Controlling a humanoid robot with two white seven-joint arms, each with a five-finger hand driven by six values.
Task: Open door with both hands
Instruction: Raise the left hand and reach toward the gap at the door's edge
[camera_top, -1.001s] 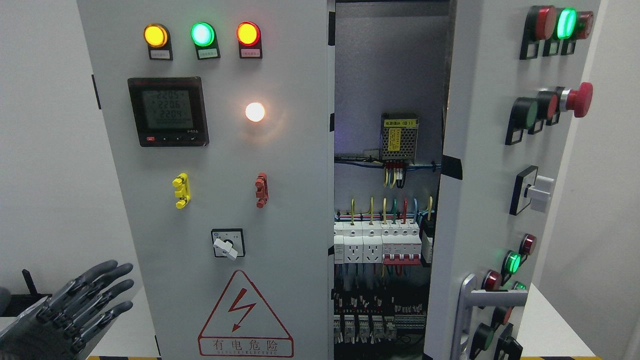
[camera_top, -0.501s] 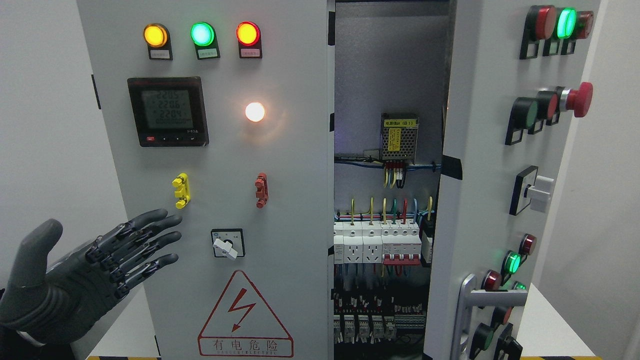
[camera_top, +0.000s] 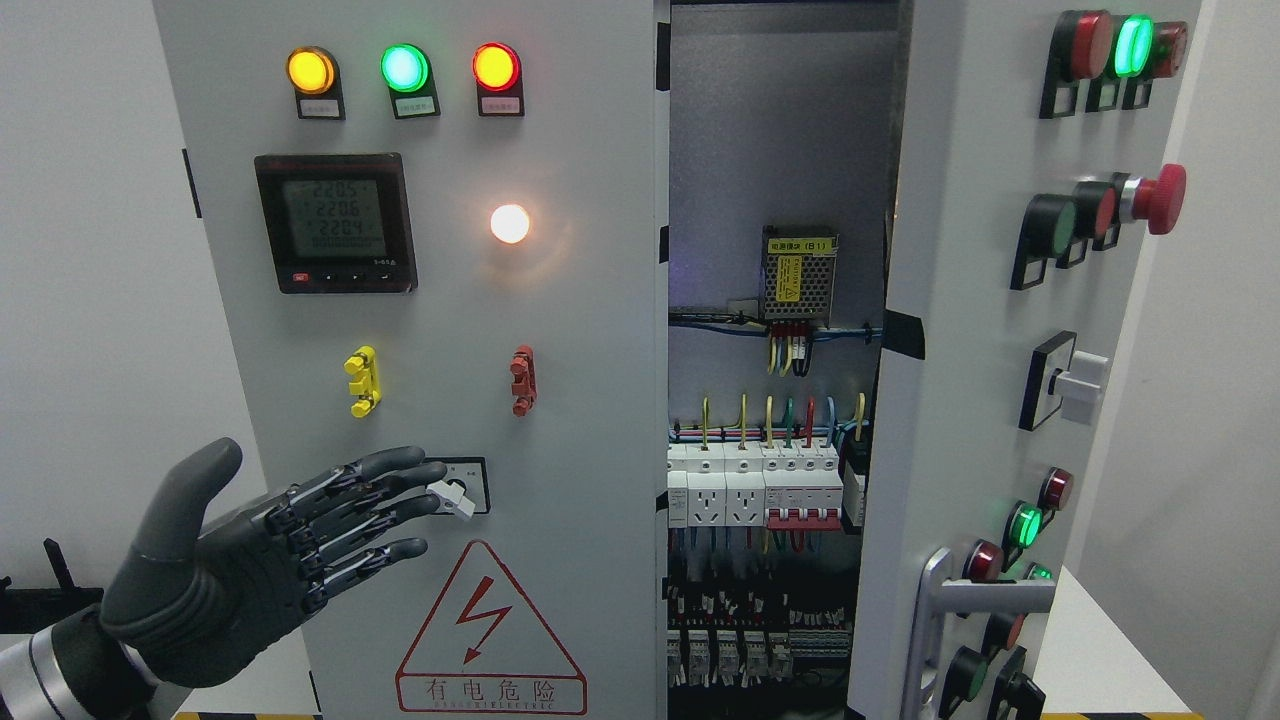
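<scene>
A tall grey metal electrical cabinet fills the scene. Its left grey door panel is closed, carrying four lit round lamps, a black digital meter and a small white rotary switch. The right grey door, studded with buttons and fitted with a silver lever handle low down, stands ajar, exposing white circuit breakers and coloured wiring inside. The dark grey left hand hovers at lower left, fingers spread and released, holding nothing, tips overlapping the rotary switch.
</scene>
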